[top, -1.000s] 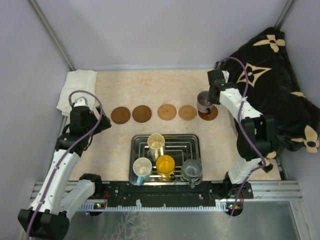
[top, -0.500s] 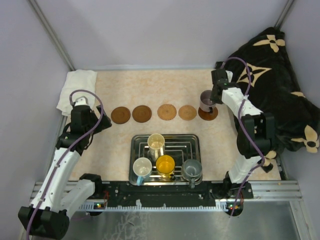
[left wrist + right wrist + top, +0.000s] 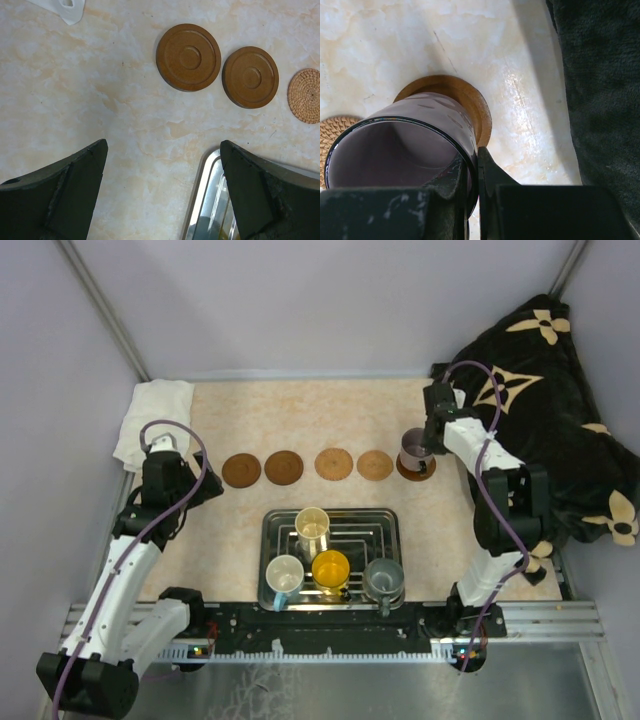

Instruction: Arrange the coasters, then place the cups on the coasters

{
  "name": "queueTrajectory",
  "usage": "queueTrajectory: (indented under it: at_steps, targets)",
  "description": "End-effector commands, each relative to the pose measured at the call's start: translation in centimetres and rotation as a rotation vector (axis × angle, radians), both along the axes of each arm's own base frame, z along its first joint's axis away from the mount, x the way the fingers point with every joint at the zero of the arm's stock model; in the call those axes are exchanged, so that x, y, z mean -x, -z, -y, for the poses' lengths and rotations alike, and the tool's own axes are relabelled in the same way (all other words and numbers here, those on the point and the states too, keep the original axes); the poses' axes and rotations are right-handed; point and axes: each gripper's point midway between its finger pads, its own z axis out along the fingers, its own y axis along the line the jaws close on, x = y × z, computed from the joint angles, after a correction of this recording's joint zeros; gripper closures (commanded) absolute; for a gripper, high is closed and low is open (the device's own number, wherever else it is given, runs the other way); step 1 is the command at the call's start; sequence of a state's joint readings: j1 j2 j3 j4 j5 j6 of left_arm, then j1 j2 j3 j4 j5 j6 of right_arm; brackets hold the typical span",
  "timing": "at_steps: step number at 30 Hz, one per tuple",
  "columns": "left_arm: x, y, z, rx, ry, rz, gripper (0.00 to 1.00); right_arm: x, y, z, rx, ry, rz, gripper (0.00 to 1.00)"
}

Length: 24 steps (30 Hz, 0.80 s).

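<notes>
Purple cup (image 3: 414, 448) has shifted slightly right and lower with the right claw (image 3: 428, 444), and is now over the end coaster (image 3: 421, 471). Right claw is clamped on the cup rim, one finger inside, one outside. Cup hangs tilted just below the claw, base over the coaster; can't tell if it is seated yet. Left claw (image 3: 163, 147) is spread wide and holds nothing, with two dark coasters (image 3: 188, 57) just ahead of it.

Progress: five coasters are in a row, so arranging looks done. Four bare coasters (image 3: 333, 463) lie left of the right claw. Cream cup (image 3: 312, 527), blue cup (image 3: 285, 575), yellow cup (image 3: 331, 568) and grey cup (image 3: 383, 577) sit in the tray (image 3: 375, 513), between the arms, nearer the bases than either claw. First cup is nearly placed; release is left, then four more cups.
</notes>
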<state>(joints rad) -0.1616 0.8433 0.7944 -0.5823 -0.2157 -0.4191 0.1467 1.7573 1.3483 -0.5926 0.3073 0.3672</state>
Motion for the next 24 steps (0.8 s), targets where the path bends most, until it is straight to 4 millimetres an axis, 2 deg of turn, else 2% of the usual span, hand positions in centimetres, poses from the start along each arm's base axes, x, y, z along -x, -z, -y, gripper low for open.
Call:
queueTrajectory:
  at_steps: [1, 18, 24]
  targets:
    - [-0.4, -0.4, -0.1, 0.001, -0.006, 0.027, 0.00, -1.1, -1.3, 0.2, -0.023, 0.006, 0.061, 1.00]
    - [-0.4, -0.7, 0.0, 0.005, -0.003, 0.033, 0.00, -1.8, -0.2, 1.2, -0.016, 0.012, 0.037, 1.00]
    - [-0.4, -0.8, -0.2, 0.001, -0.009, 0.034, 0.00, -2.0, 0.5, 0.8, -0.028, -0.008, 0.030, 1.00]
